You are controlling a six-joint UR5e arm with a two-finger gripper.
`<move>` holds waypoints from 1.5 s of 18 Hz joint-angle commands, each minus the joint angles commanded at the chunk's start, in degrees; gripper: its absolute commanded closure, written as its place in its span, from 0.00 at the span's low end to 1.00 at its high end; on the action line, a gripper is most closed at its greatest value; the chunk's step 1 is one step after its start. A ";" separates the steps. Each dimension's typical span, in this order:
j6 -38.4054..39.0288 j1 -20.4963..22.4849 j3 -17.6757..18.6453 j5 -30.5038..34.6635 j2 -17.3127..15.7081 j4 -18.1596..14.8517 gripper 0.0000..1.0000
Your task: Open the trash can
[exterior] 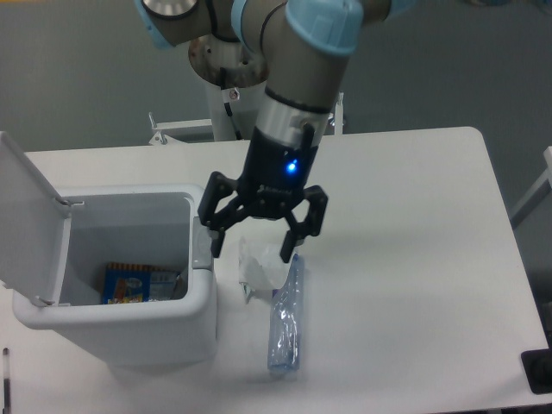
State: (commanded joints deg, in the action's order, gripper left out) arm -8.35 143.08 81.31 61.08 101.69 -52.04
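The white trash can point(121, 315) stands at the front left of the table with its lid point(30, 216) swung up and back on the left side, so the inside shows. A colourful packet point(129, 283) lies at the bottom. A small grey tab point(202, 247) sits on the can's right rim. My gripper point(253, 247) hovers just right of that rim, fingers spread open and empty, one fingertip point(216, 246) close to the tab.
A crumpled white wrapper point(259, 267) and a clear blue plastic bottle point(287, 321) lie on the white table point(405, 259) just right of the can, under my gripper. The table's right edge is near a dark object point(539, 371).
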 joint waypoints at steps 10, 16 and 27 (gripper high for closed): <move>-8.76 8.88 -4.49 6.05 0.53 0.53 0.00; -23.46 11.52 -3.88 12.21 0.62 -0.52 0.00; -55.43 12.23 2.80 29.87 0.09 -1.58 0.00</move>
State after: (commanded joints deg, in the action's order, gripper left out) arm -63.78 155.30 84.11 90.96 101.78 -53.61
